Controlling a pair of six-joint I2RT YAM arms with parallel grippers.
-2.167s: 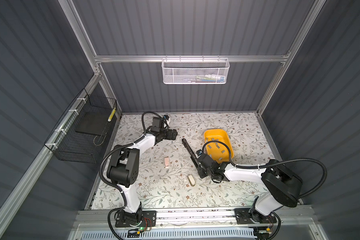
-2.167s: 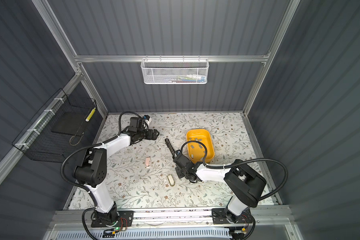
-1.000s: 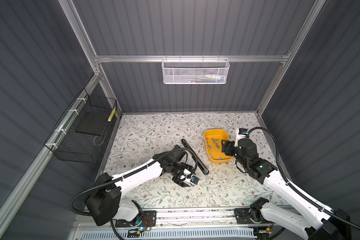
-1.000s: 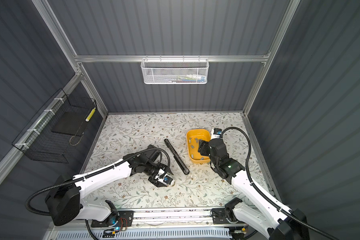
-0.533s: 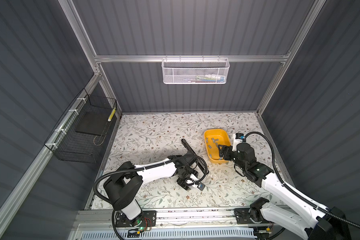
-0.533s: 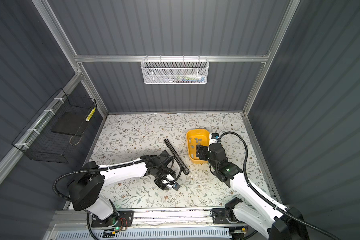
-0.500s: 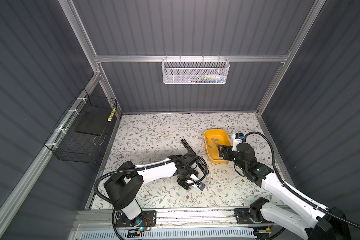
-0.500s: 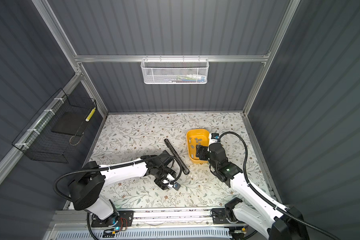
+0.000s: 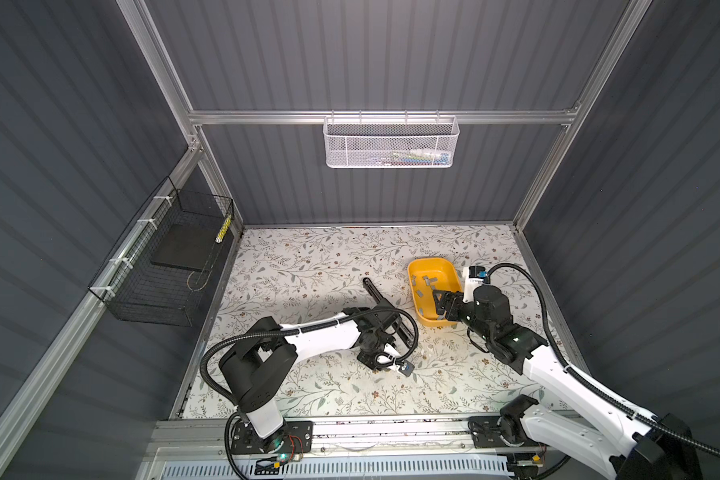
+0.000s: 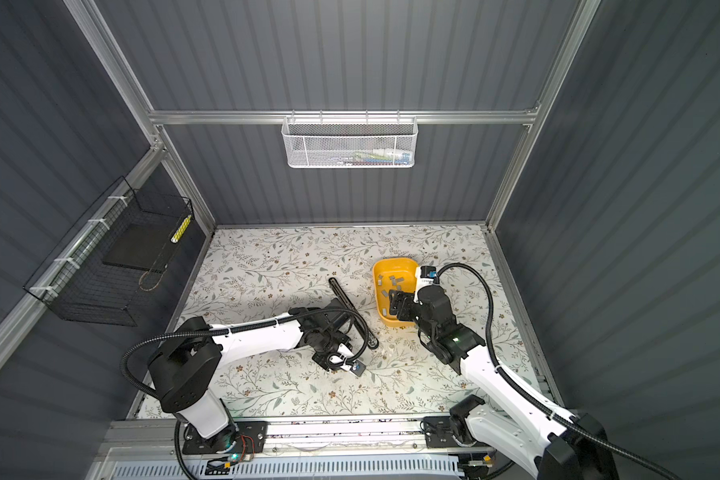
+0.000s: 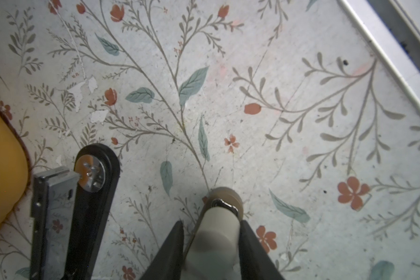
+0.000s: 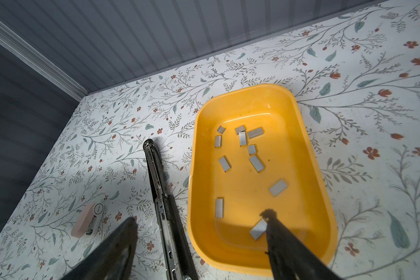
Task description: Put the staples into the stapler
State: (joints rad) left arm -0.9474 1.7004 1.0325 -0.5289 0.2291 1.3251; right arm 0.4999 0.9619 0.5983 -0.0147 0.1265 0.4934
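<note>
Staples, eleven short flat grey metal strips, lie scattered on the floor of the yellow plastic tub. The tub sits on the floral tabletop just beside the long black stapler, which is opened flat with its metal rail bared. The right gripper hangs spread wide over one end of the tub, gripping nothing. Both of its fingers are well above the strips, touching none. The left gripper is clamped on the small beige stapler, well apart from the strips. A small pink stapler lies nearby. The white mesh basket on the back rail holds items too small to tell. The black wire basket on the side wall holds a dark flat slab.
</note>
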